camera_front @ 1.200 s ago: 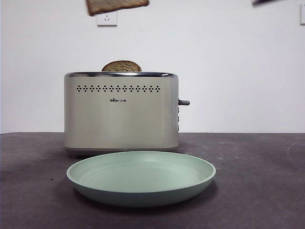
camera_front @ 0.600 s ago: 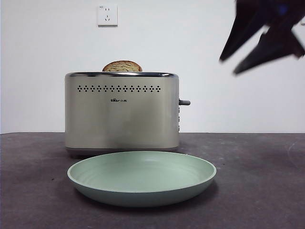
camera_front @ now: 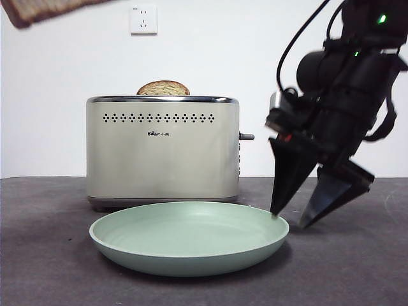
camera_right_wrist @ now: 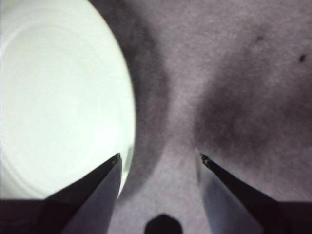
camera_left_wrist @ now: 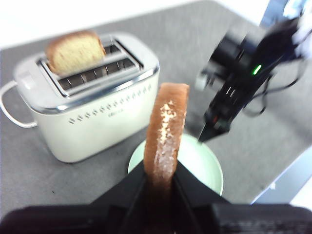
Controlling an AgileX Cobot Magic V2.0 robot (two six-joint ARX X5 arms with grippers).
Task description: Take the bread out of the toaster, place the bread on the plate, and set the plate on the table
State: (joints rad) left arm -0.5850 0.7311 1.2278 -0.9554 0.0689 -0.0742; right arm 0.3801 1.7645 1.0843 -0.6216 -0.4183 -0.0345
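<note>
At the top left corner of the front view, the bread (camera_front: 38,9) hangs high in the air, well above the tabletop (camera_front: 44,255). The left wrist view shows why: the left tool (camera_left_wrist: 161,178) is clenched on the slice's lower edge, holding it upright and edge-on, brown crust facing the camera, above the plate. Next comes the toaster (camera_front: 162,150), standing on the tabletop with a second slice (camera_front: 163,88) poking its rounded top out of the far slot (the nearer slot looks empty in the left wrist view). Just in front of the toaster lies the plate (camera_front: 146,261), flat on the tabletop and with nothing in it. At the right, the right tool (camera_front: 294,220) reaches down from above, its two black jaws spread apart and gripping nothing. One jaw tip sits at the plate's right rim (camera_right_wrist: 127,161); the other points at bare tabletop just beside it.
</note>
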